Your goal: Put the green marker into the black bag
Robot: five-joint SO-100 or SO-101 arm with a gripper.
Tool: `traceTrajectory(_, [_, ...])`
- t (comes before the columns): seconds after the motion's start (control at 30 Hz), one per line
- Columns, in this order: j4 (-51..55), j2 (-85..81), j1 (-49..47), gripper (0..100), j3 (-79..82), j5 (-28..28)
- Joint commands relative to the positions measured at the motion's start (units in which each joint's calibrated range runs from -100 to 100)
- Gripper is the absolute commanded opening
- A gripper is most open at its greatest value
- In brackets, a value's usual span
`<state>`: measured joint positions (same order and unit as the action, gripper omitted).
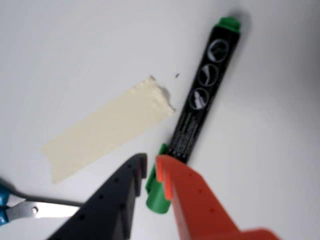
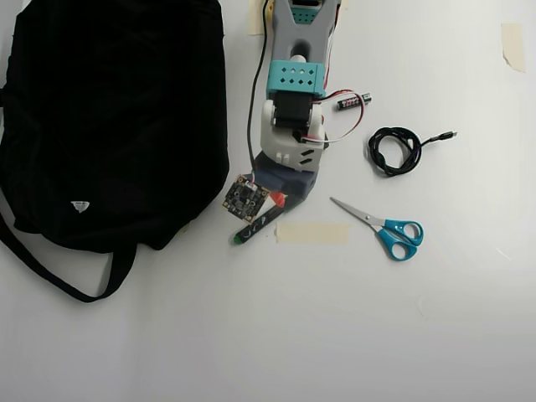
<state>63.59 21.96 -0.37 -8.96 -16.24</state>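
Wrist view: the gripper (image 1: 151, 172) enters from the bottom edge, with a black finger (image 1: 112, 200) on the left and an orange finger (image 1: 192, 200) on the right. The jaws are shut above the green marker's (image 1: 197, 107) cap end; whether either finger touches the cap cannot be told, and nothing is clamped. The marker lies flat on the white table (image 1: 75, 50), running from its green cap beneath the fingers up and to the right to its small green end. Its black barrel carries white round symbols and fine print. A strip of beige tape (image 1: 107, 127) is stuck to the table just left of the barrel. The blade and blue handle of a pair of scissors (image 1: 30, 209) show at the lower left edge.

Overhead view: the arm (image 2: 293, 92) reaches from the top edge down the middle of the picture, its wrist bent downward over the marker (image 2: 255, 228), which pokes out below the wrist. The black bag (image 2: 109, 109) fills the upper left, well apart from the marker's right end but near its left tip. The tape (image 2: 311, 232) lies just right of the marker. The scissors (image 2: 387, 230) lie farther right. A coiled black cable (image 2: 398, 151) and a small battery (image 2: 353, 101) lie right of the arm.
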Motion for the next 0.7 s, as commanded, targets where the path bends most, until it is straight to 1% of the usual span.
traceTrajectory(0.0, [-0.11, 0.36, 0.52, 2, -2.54, -0.23])
traceTrajectory(0.17, [-0.28, 2.11, 1.04, 3, -2.54, -0.23])
traceTrajectory(0.33, [-0.28, 2.44, 1.12, 12, -2.36, -0.12])
traceTrajectory(0.4, [-0.37, 2.52, 1.12, 13, -2.09, -0.12])
traceTrajectory(0.67, [-0.63, 4.51, 0.67, 13, -2.54, -0.17])
